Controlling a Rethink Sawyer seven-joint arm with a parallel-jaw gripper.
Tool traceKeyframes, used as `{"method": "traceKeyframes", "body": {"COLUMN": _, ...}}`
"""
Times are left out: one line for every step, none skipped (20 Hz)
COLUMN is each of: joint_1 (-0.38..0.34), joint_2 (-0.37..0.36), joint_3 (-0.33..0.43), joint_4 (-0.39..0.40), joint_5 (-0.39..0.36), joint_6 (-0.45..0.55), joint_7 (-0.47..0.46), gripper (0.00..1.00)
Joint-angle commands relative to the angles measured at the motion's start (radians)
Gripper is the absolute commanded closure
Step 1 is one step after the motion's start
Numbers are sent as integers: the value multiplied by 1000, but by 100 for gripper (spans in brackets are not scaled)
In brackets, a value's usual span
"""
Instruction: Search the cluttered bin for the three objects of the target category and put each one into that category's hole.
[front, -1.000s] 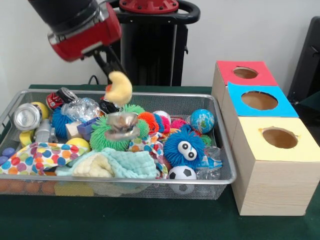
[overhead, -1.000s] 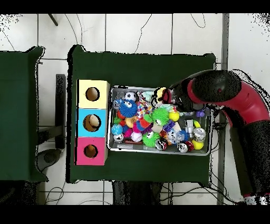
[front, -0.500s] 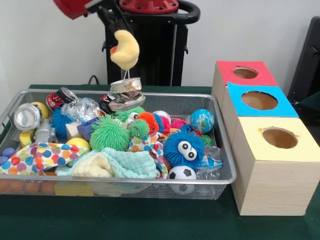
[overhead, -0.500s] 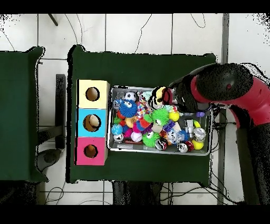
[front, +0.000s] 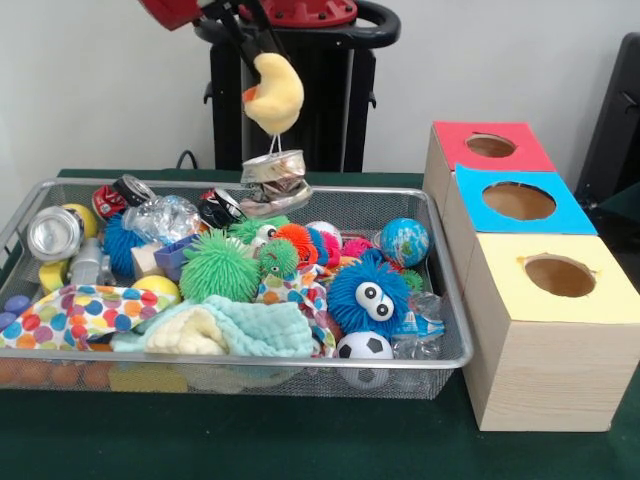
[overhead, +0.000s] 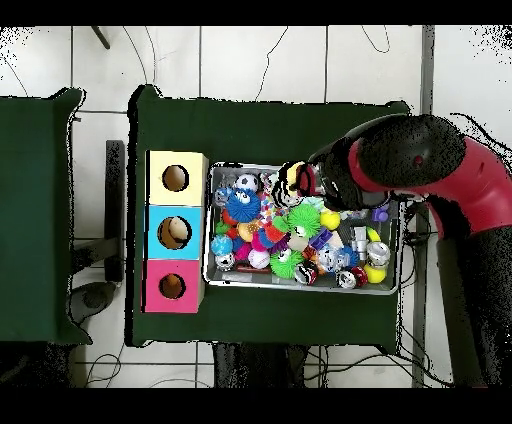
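Green worktop, wire bin full of toys beside 3 boxes w/ holes.
Claw pinches yellow plush above bin; crushed can dangles under it.

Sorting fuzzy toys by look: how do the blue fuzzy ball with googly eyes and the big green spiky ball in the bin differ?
The blue fuzzy ball shows googly eyes; the green spiky ball has them on its far side. The blue one lies nearer the boxes, the green one mid-bin. Both are round, spiky and rest in the wire bin.
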Motion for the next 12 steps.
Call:
{"method": "traceKeyframes", "body": {"joint_1": 25, "joint_2": 58, "joint_3": -20, "joint_4": 3, "joint_5": -29, "joint_6": -89, "joint_7": 53, "gripper": 100}}
{"method": "traceKeyframes", "body": {"joint_1": 32, "joint_2": 66, "joint_3": -27, "joint_4": -4, "joint_5": -47, "joint_6": -101, "joint_7": 53, "gripper": 100}}
{"method": "traceKeyframes", "body": {"joint_1": 40, "joint_2": 71, "joint_3": -39, "joint_4": -11, "joint_5": -68, "joint_6": -128, "joint_7": 59, "gripper": 100}}
{"method": "traceKeyframes", "body": {"joint_1": 54, "joint_2": 82, "joint_3": -53, "joint_4": -29, "joint_5": -94, "joint_6": -147, "joint_7": 69, "gripper": 100}}
{"method": "traceKeyframes", "body": {"joint_1": 67, "joint_2": 89, "joint_3": -69, "joint_4": -43, "joint_5": -120, "joint_6": -162, "joint_7": 81, "gripper": 100}}
{"method": "traceKeyframes", "body": {"joint_1": 76, "joint_2": 97, "joint_3": -78, "joint_4": -55, "joint_5": -136, "joint_6": -171, "joint_7": 89, "gripper": 100}}
{"method": "traceKeyframes", "body": {"joint_1": 81, "joint_2": 100, "joint_3": -84, "joint_4": -60, "joint_5": -144, "joint_6": -186, "joint_7": 95, "gripper": 100}}
{"method": "traceKeyframes", "body": {"joint_1": 86, "joint_2": 101, "joint_3": -89, "joint_4": -63, "joint_5": -153, "joint_6": -207, "joint_7": 97, "gripper": 100}}
{"method": "traceKeyframes", "body": {"joint_1": 91, "joint_2": 102, "joint_3": -94, "joint_4": -67, "joint_5": -163, "joint_6": -235, "joint_7": 101, "gripper": 100}}
{"method": "traceKeyframes", "body": {"joint_1": 96, "joint_2": 103, "joint_3": -102, "joint_4": -67, "joint_5": -174, "joint_6": -263, "joint_7": 110, "gripper": 100}}
{"method": "traceKeyframes", "body": {"joint_1": 100, "joint_2": 106, "joint_3": -109, "joint_4": -70, "joint_5": -182, "joint_6": -274, "joint_7": 113, "gripper": 100}}
{"method": "traceKeyframes", "body": {"joint_1": 108, "joint_2": 114, "joint_3": -116, "joint_4": -83, "joint_5": -192, "joint_6": -273, "joint_7": 112, "gripper": 100}}
